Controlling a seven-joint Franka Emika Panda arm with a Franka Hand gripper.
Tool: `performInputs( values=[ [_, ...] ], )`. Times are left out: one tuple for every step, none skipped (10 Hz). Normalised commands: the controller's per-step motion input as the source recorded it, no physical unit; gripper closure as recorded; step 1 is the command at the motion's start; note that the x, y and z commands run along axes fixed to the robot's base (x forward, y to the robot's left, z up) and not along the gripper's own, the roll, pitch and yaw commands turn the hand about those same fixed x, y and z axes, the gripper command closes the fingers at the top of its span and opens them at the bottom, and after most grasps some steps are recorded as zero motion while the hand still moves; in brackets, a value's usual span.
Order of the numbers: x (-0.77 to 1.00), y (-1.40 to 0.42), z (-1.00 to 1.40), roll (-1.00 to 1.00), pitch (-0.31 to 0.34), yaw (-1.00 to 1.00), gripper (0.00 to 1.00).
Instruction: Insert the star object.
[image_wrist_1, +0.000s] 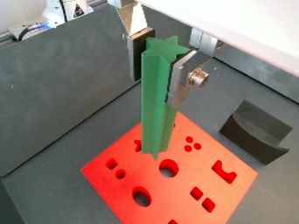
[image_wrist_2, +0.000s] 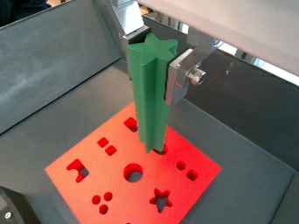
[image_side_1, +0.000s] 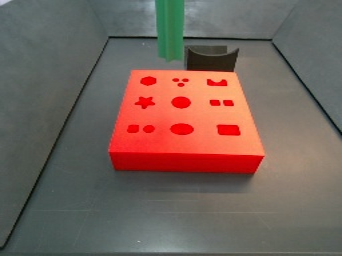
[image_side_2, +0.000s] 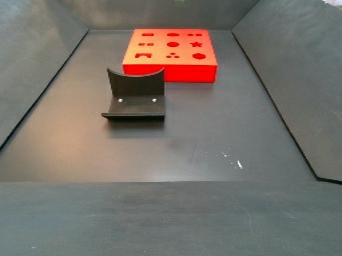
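Note:
My gripper (image_wrist_1: 158, 66) is shut on the upper end of the star object (image_wrist_1: 156, 105), a long bright green rod with ridged sides that hangs upright between the silver fingers (image_wrist_1: 181, 85). Both wrist views show this grip (image_wrist_2: 155, 61), with the rod (image_wrist_2: 149, 101) held over the red block (image_wrist_2: 122, 175). The rod's lower end is above the block's top, apart from the star-shaped hole (image_wrist_2: 162, 201). In a side view only the rod's lower part (image_side_1: 170, 28) shows, above the far edge of the red block (image_side_1: 187, 150), whose star hole (image_side_1: 144, 101) lies at the left. The gripper is out of both side views.
A dark grey fixture (image_side_1: 210, 57) with a curved top stands on the floor just beyond the red block; it also shows in a wrist view (image_wrist_1: 257, 129) and a side view (image_side_2: 134, 97). Grey walls (image_side_1: 74, 90) enclose the floor. The block (image_side_2: 171, 55) has several other shaped holes.

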Motion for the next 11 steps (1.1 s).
performInputs(
  values=[
    [0.0,-0.09,-0.01,0.0,0.0,0.0,1.0],
    [0.06,0.03,-0.1,0.0,0.017,0.0,1.0],
    [0.12,0.39,-0.33,-0.01,0.091,0.38,1.0],
    [-0.03,0.42,-0.36,0.0,0.051,0.65,1.0],
    [-0.1,0.31,-0.31,0.05,0.023,0.73,1.0],
    [0.0,0.12,-0.33,0.12,0.056,0.86,1.0],
    [0.0,0.0,-0.29,0.19,0.079,0.95,1.0],
    [0.0,0.0,-0.28,0.2,0.073,0.96,1.0],
    [0.0,0.0,-0.29,0.2,0.066,0.97,1.0],
    [0.0,0.0,-0.39,0.15,0.024,1.0,1.0],
    [0.0,0.0,-0.43,0.12,0.007,1.0,1.0]
  ],
)
